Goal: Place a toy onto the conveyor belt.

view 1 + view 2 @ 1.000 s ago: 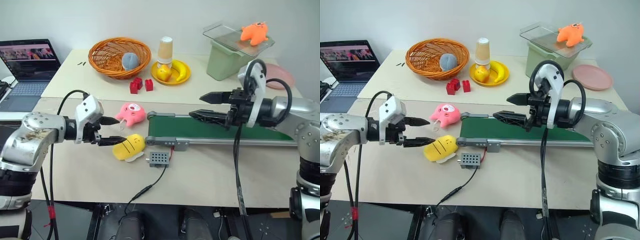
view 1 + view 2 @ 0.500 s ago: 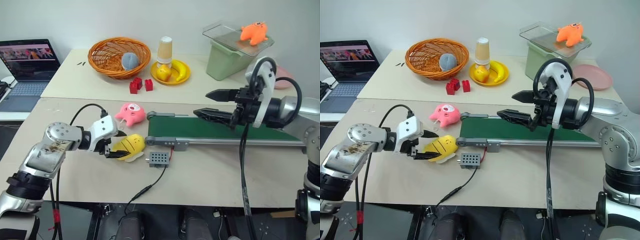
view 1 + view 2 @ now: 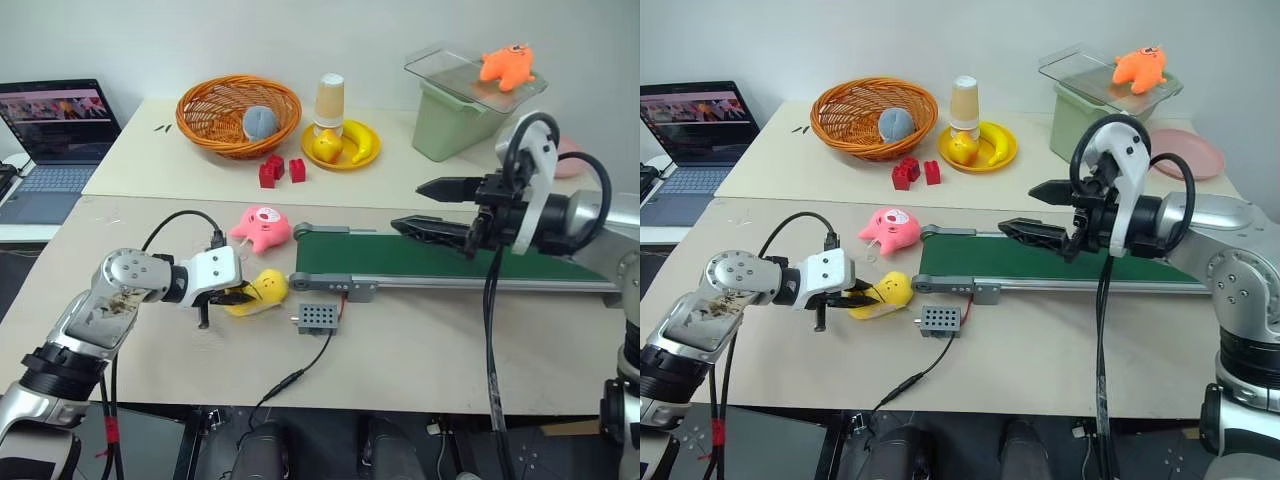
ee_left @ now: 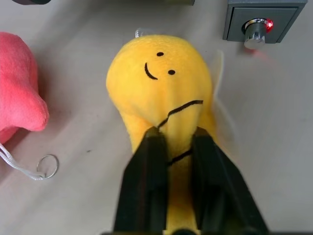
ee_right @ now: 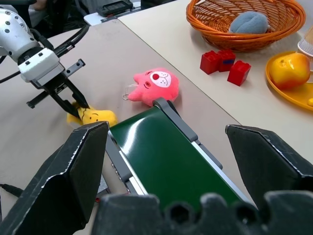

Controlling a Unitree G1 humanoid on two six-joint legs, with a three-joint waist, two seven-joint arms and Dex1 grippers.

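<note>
The yellow toy [image 3: 258, 292] lay on the tabletop [image 3: 420, 345], just beside the near end of the conveyor belt [image 3: 440, 258] — not on it yet. Your left claw [image 3: 236, 296] was clenched on the toy's rear part; in the left wrist view both fingers [image 4: 146, 181] pinched the plush w/ the smiley face pointing away. So grasp looked done, lift & carry to the belt were left, then release. Belt surface was bare. The pink toy [image 3: 262, 226] sat near the belt's end roller, apart from the yellow one, and the small grey box [image 3: 317, 317] w/ its cable lay just beside the frame — mind both on the way over. Your right claw [image 3: 428, 206] hung over the belt, jaws wide apart, holding nothing.
</note>
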